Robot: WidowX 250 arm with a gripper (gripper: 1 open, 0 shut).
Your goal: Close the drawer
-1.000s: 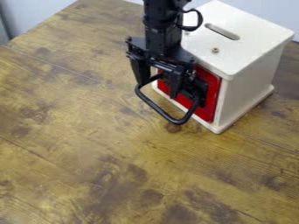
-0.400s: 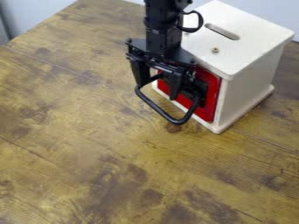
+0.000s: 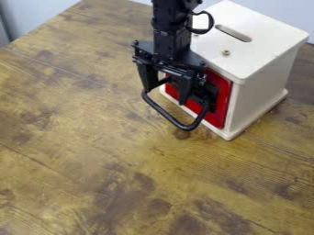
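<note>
Worn, dark-stained wood counter [image 3: 86,138], grey floor at the far edge.
The tool [image 3: 175,85], spread, stands before the red drawer [image 3: 214,98] in the cream cabinet [image 3: 260,60]; its black handle [image 3: 170,111] juts forward.

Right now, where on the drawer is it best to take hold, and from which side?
Probably the black loop handle on the drawer front. It juts out toward the table's open side, clear of the cabinet, so fingers can come from above and close across the wire. The gripper hangs just there.
</note>
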